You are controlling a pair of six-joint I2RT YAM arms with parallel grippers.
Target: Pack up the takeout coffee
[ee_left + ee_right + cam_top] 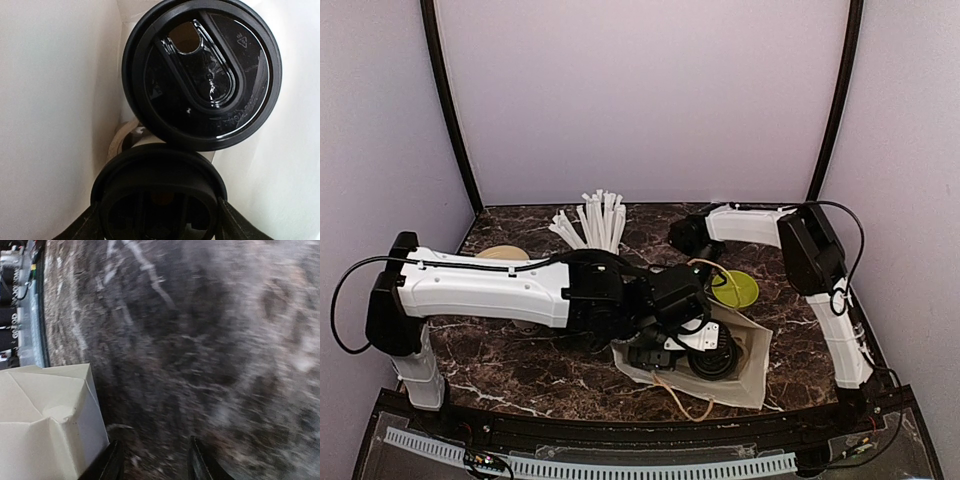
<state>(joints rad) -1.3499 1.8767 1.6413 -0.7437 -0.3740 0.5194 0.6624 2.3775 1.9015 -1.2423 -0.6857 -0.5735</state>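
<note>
Inside the white paper bag (752, 378) stand two takeout coffee cups, seen from above as round black lids. The farther takeout coffee (202, 75) shows its sip hole. My left gripper (156, 225) reaches down into the bag, and its fingers (231, 222) press both sides of the nearer takeout coffee (157, 190). In the top view the left gripper (703, 350) is over a black lid (716, 363). My right gripper (682, 238) is low over the table beside the bag. It is open and empty, (156, 462) above bare marble.
A cup of white straws (595, 220) stands at the back centre. A yellow-green disc (736, 290) lies behind the bag, and a tan disc (503, 254) sits behind the left arm. The bag's corner (45, 425) is left of the right fingers. White bag walls (50, 100) surround the cups.
</note>
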